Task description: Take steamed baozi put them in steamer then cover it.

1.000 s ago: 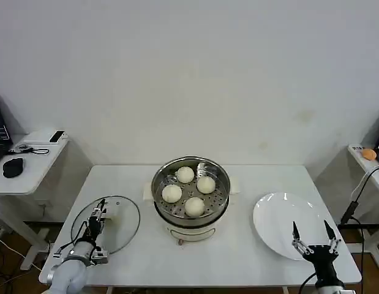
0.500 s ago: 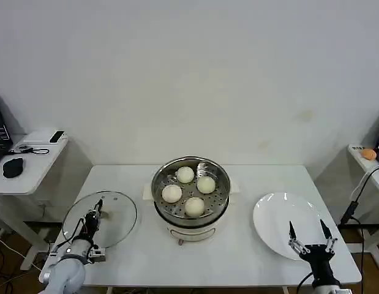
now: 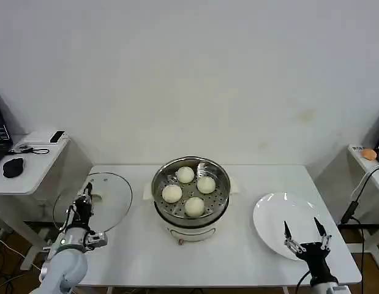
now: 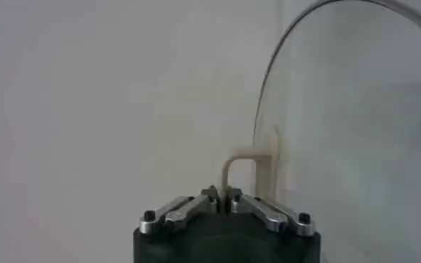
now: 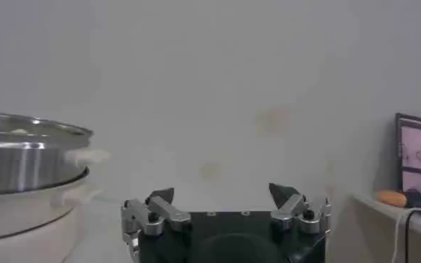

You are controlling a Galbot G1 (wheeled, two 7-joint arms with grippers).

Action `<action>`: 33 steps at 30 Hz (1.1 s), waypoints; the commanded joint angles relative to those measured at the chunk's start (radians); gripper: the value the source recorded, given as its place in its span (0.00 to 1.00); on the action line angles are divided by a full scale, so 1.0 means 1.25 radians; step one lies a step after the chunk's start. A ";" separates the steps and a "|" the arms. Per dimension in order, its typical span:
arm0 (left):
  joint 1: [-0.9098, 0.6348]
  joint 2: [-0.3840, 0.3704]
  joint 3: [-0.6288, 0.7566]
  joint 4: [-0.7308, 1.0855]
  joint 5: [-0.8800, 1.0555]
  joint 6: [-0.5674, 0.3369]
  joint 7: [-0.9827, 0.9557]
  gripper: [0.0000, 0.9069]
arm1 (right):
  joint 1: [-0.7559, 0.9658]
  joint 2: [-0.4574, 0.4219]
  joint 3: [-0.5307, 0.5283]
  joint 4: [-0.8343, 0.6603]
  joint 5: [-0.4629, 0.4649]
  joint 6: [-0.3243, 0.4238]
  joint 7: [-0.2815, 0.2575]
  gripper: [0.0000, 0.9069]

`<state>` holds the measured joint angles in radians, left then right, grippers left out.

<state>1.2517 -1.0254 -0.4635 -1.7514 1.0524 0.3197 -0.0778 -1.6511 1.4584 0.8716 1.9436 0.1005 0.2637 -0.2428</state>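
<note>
Glass cover (image 3: 95,199) is gripped by its cream handle (image 4: 251,174) in the left tool (image 3: 87,197), tilted up off the desk (image 3: 140,251). Steamer (image 3: 191,195) sits well off to that tool's right, four baozi (image 3: 189,191) inside. Right tool (image 3: 303,231) hangs spread wide over the white plate (image 3: 272,215) edge.

4 baozi (image 3: 189,190) in open steamer (image 3: 191,215); glass cover (image 3: 102,196) tilted, lifted at left.
</note>
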 commanded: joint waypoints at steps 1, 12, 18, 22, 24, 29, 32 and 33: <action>0.000 0.018 0.007 -0.157 -0.098 0.122 0.008 0.00 | 0.001 -0.029 -0.017 -0.006 -0.007 0.000 -0.001 1.00; -0.208 0.051 0.236 -0.151 -0.236 0.234 -0.036 0.00 | 0.012 -0.014 -0.041 -0.012 -0.042 -0.003 0.000 1.00; -0.311 -0.008 0.319 -0.084 -0.155 0.236 0.021 0.00 | 0.009 0.018 -0.056 -0.015 -0.081 -0.001 0.002 1.00; -0.346 -0.075 0.366 -0.053 -0.047 0.237 0.077 0.00 | 0.005 0.028 -0.059 -0.019 -0.098 0.004 0.002 1.00; -0.358 -0.102 0.380 -0.048 0.019 0.237 0.121 0.00 | 0.006 0.030 -0.061 -0.022 -0.100 0.004 0.002 1.00; -0.377 -0.165 0.408 -0.025 0.135 0.238 0.205 0.00 | 0.014 0.036 -0.069 -0.026 -0.111 0.003 0.001 1.00; -0.388 -0.210 0.417 0.002 0.191 0.238 0.246 0.00 | 0.016 0.036 -0.074 -0.029 -0.113 0.004 0.001 1.00; -0.391 -0.228 0.417 0.018 0.205 0.238 0.252 0.00 | 0.017 0.037 -0.077 -0.033 -0.116 0.004 0.001 1.00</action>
<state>0.8555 -1.1400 -0.0380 -1.8106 1.0515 0.5968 0.0665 -1.6339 1.4919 0.7896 1.9112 -0.0168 0.2665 -0.2414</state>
